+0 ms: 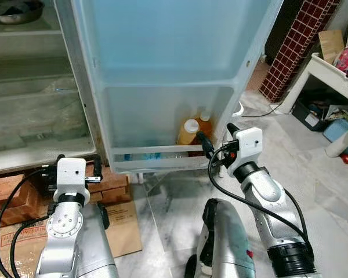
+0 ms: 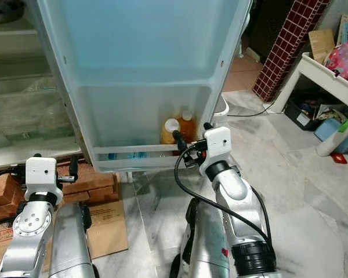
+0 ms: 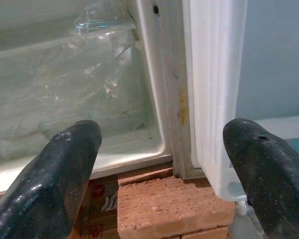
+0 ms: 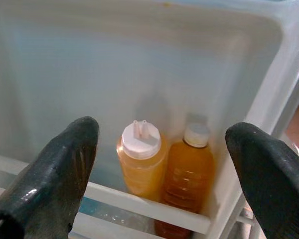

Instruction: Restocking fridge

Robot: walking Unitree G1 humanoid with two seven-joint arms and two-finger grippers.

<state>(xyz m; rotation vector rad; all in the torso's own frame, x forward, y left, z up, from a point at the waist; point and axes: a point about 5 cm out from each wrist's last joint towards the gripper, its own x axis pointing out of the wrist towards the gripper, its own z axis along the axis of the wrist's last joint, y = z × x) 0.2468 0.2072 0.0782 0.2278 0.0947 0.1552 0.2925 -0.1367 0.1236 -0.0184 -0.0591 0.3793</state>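
The fridge door [image 1: 168, 75] stands open in front of me. In its lowest door shelf [image 1: 156, 152] stand two bottles of orange liquid: one with a white nozzle cap [image 4: 141, 162] and one with a plain white cap [image 4: 189, 172]. My right gripper [image 1: 218, 138] is open just in front of that shelf, its fingers [image 4: 60, 169] apart with nothing between them. At the left, low down, my left gripper [image 1: 78, 164] is open in front of the fridge body, near the red bricks [image 3: 172, 206] under the fridge.
The fridge interior [image 1: 29, 104] holds clear drawers and shelves at the left. Flattened cardboard [image 1: 119, 226] lies on the marble floor. A brick pillar [image 1: 296, 40] and a white table [image 1: 336, 72] with clutter stand at the right.
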